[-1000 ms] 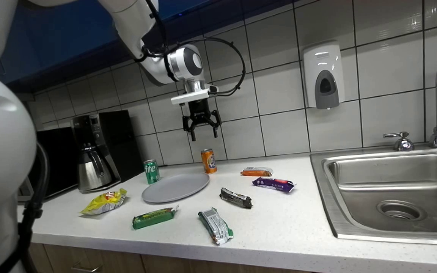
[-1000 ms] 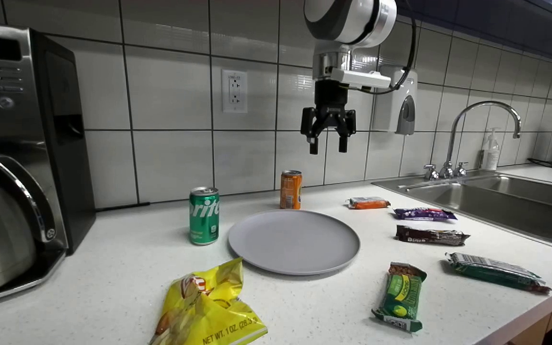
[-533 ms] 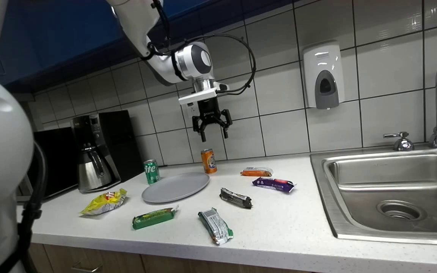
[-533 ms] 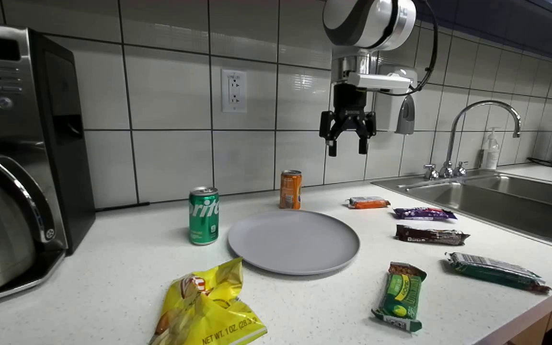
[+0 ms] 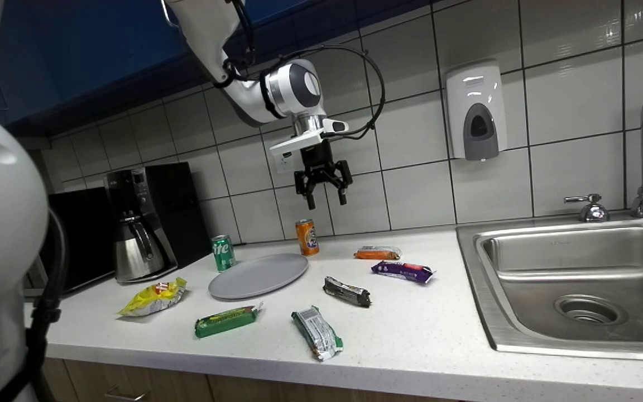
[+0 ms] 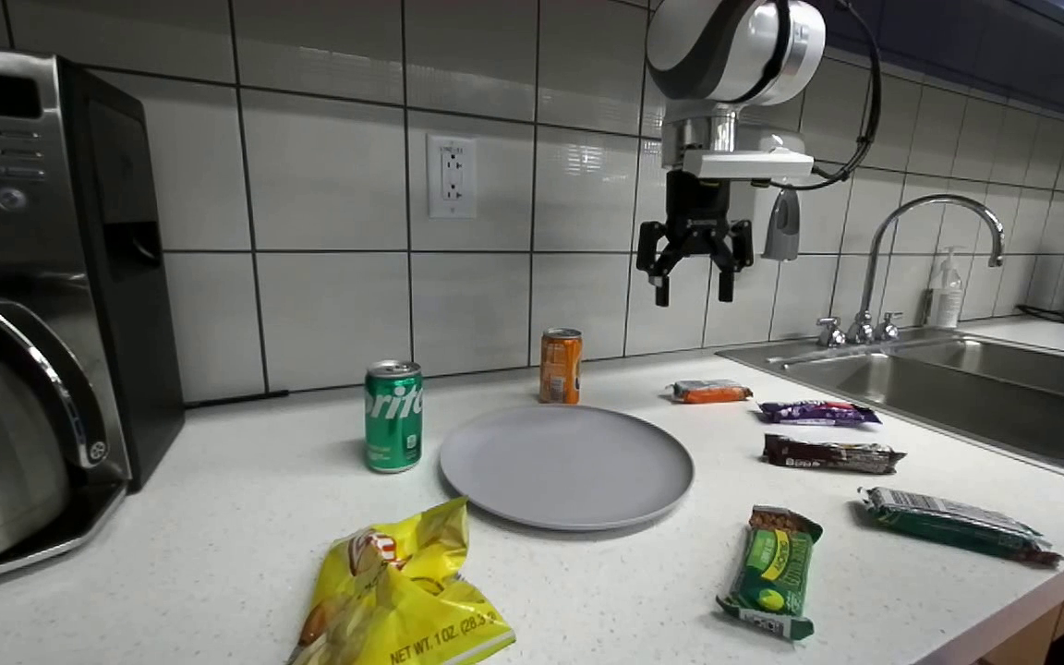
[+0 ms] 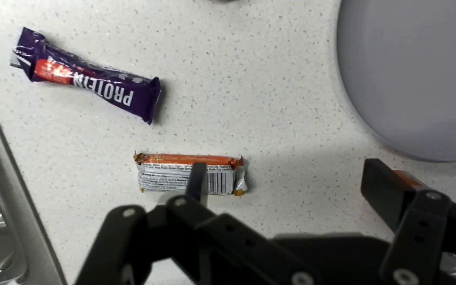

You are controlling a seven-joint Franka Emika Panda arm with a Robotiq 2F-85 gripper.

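In both exterior views the gripper [image 6: 694, 294] hangs above and to the right of the far edge of the grey plate [image 6: 566, 471], its jaws spread wide apart. Nearest beneath it are the orange can [image 6: 561, 367], upright just behind the plate, and the orange-wrapped bar [image 6: 710, 392], lying to the plate's right. In the wrist view one jaw crosses in front of that bar, while the other hides most of the can. A purple bar [image 6: 818, 413] and a dark brown bar [image 6: 832, 454] also lie right of the plate, as does, farther forward, a green-and-silver bar [image 6: 961, 525]. A green bar [image 6: 775, 573] lies forward of the plate. The green can [image 6: 393, 416] stands near the plate's left side, and the yellow bag [image 6: 398, 596] lies forward and left of the plate. Farther out, the coffee maker [image 6: 121, 314] is left of the plate, the steel sink [image 5: 489, 290] right of it.
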